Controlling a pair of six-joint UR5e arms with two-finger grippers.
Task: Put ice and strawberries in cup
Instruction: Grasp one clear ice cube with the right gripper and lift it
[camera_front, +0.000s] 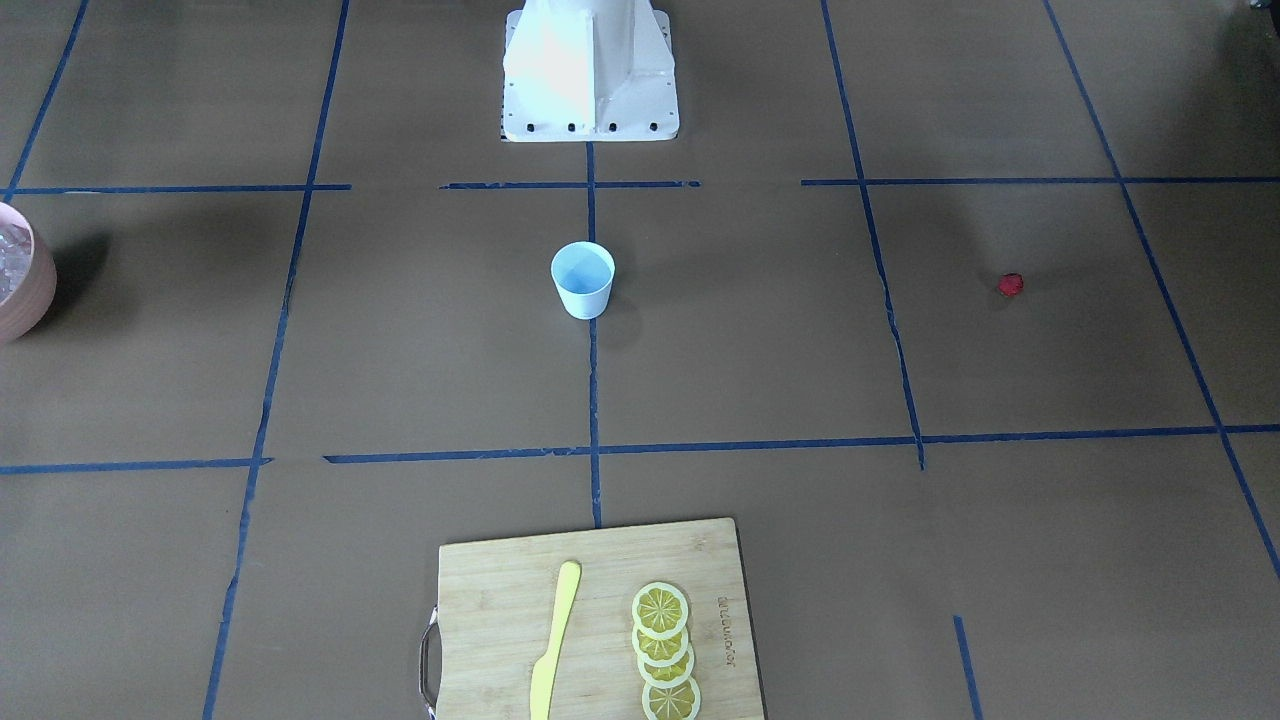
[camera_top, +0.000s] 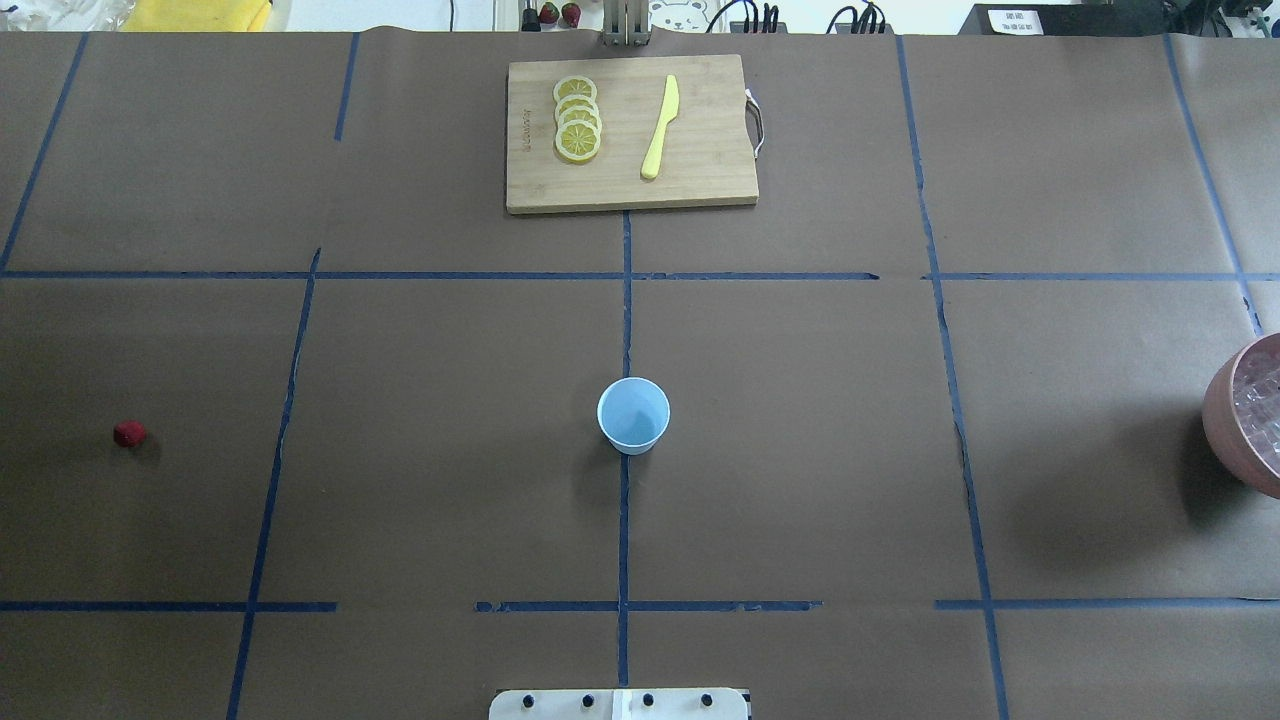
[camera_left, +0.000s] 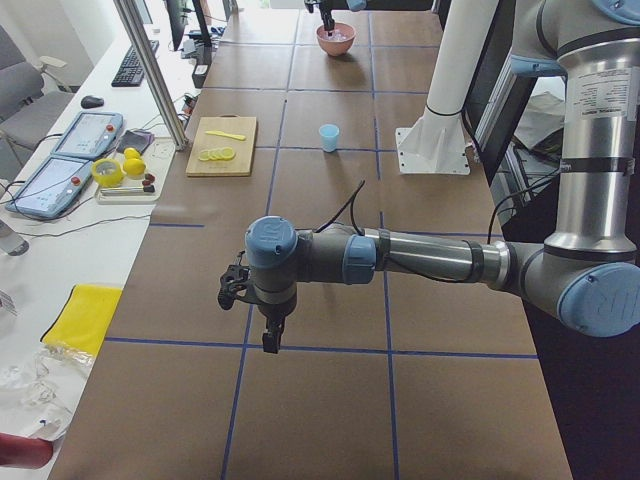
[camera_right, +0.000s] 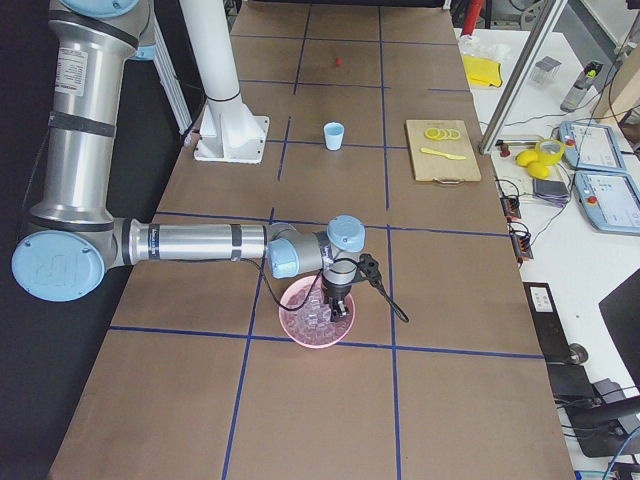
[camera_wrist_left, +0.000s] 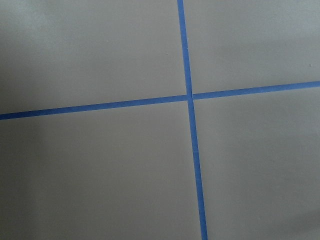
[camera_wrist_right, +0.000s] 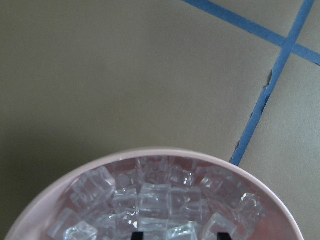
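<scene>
The pale blue cup (camera_top: 633, 415) stands upright mid-table and looks empty; it also shows in the front view (camera_front: 583, 280). One tiny red strawberry (camera_top: 129, 433) lies alone far to the robot's left. The ice (camera_wrist_right: 155, 200) fills a pink bowl (camera_wrist_right: 60, 190) at the table's far right (camera_top: 1225, 420). My right gripper (camera_wrist_right: 181, 235) hangs just over the ice, its two fingertips apart and open; it also shows in the exterior right view (camera_right: 335, 305). My left gripper (camera_left: 270, 342) hangs above bare table near the left end; I cannot tell whether it is open.
A wooden cutting board (camera_top: 700, 170) at the far side holds several lemon slices (camera_top: 577, 118) and a yellow knife (camera_top: 660, 127). Blue tape lines cross the brown table. The robot's white base (camera_front: 590, 90) stands behind the cup.
</scene>
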